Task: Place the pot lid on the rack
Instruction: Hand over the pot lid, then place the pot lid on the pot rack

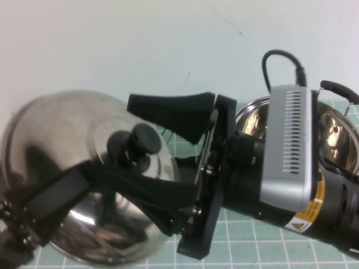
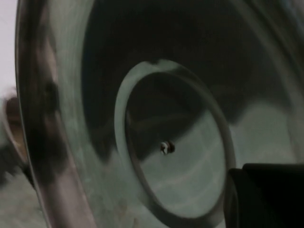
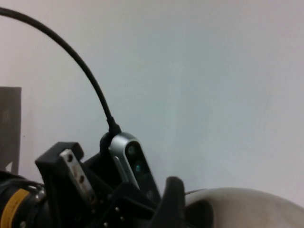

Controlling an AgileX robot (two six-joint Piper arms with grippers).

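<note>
The pot lid [image 1: 67,140] is shiny and domed and hangs tilted at the left of the high view, its black knob [image 1: 137,143] facing my right arm. My right gripper [image 1: 115,137] reaches in from the right, jaws spread wide on either side of the knob. My left gripper [image 1: 50,202] comes from the lower left and is shut on the lid's rim. The left wrist view shows the lid's underside [image 2: 142,71] and one finger [image 2: 270,194]. The right wrist view shows the dome [image 3: 247,209] and one finger [image 3: 174,194]. The rack is mostly hidden, with only thin wire rods showing behind the lid's knob in the high view.
The steel pot [image 1: 336,134] with black handles stands behind my right arm on the green grid mat [image 1: 269,246]. A white wall lies beyond. My left arm's wrist camera [image 3: 135,166] and its cable face my right wrist camera.
</note>
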